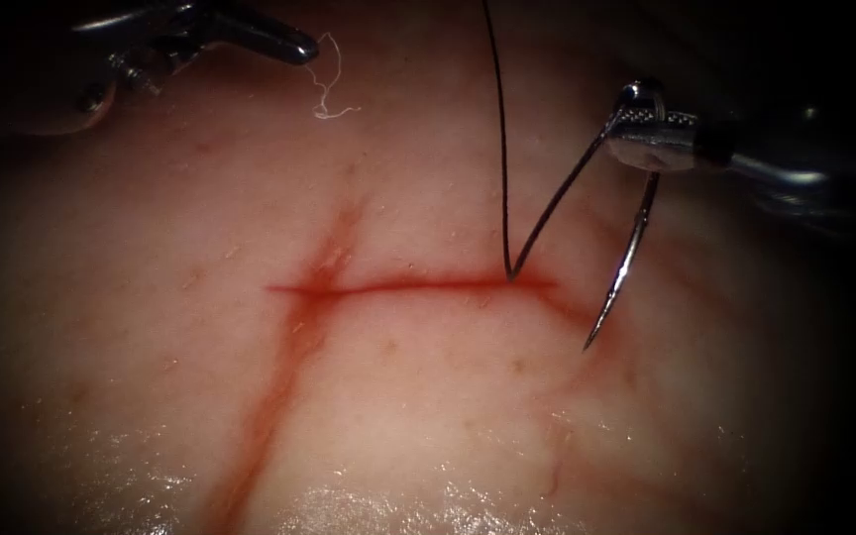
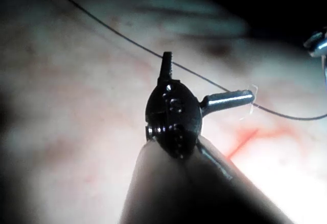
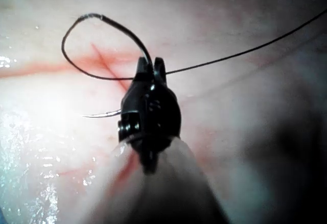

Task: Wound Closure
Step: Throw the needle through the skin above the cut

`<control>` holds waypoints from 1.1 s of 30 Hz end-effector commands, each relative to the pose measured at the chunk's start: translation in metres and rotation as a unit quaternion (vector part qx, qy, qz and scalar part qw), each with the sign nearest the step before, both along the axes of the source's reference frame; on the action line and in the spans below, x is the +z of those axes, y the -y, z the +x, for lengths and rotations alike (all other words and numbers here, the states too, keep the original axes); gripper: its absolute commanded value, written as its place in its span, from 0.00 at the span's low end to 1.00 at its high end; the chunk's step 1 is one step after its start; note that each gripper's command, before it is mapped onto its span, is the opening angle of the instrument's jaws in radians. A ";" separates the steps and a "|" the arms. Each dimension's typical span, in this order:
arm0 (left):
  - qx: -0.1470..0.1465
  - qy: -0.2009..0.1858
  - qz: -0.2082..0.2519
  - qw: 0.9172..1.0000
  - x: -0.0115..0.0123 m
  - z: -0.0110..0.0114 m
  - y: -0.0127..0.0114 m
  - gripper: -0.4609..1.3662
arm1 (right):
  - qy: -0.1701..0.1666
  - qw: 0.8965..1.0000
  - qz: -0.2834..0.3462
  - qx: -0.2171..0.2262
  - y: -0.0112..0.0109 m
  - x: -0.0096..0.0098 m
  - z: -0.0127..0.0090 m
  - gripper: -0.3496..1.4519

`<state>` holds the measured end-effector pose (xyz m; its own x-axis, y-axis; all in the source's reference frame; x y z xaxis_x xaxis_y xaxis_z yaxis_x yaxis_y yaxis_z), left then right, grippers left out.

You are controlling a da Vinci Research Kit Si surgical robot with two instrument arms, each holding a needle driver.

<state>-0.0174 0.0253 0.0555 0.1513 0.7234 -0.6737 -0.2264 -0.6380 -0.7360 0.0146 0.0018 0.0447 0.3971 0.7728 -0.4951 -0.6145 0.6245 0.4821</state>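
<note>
The tissue (image 1: 428,416) carries a thin horizontal cut (image 1: 408,287). My right tool (image 1: 638,121) hangs above the cut's right end, its jaws shut on the curved needle (image 1: 628,248) close to the needle's tail. The needle is free of the tissue and curves down, with its tip (image 1: 588,346) just off the surface to the right of the cut. Dark thread (image 1: 503,178) drops from the needle's tail, touches the cut's right end and rises out of view. In the right wrist view the thread (image 3: 87,17) loops beside the right tool (image 3: 151,65). My left tool (image 1: 284,45) (image 2: 209,76) holds nothing, open, at the far left.
A red fluid streak (image 1: 289,367) runs diagonally across the cut's left end. A short pale curled scrap of thread (image 1: 327,91) clings to the tip of the left tool's jaw. Wet glare marks the near edge of the tissue (image 1: 378,510).
</note>
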 end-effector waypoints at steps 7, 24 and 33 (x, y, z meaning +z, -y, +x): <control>0.000 -0.027 -0.054 0.998 0.0023 0.0005 0.0059 0.64 | -0.003 0.999 0.042 0.031 0.0003 0.0011 0.0003 0.00; 0.102 -0.192 -0.233 0.948 0.0048 -0.0010 0.0116 0.71 | -0.043 0.989 0.128 0.062 0.0022 0.0022 0.0005 0.00; 0.089 -0.244 -0.273 0.926 0.0024 -0.0039 0.0135 0.76 | -0.064 0.981 0.167 0.078 0.0042 0.0030 0.0008 0.00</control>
<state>-0.0215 0.0116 0.0578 -0.3592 0.2357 -0.9030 -0.2970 -0.9462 -0.1288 0.0153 -0.0024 0.0478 0.2131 0.9465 -0.2425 -0.6103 0.3228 0.7234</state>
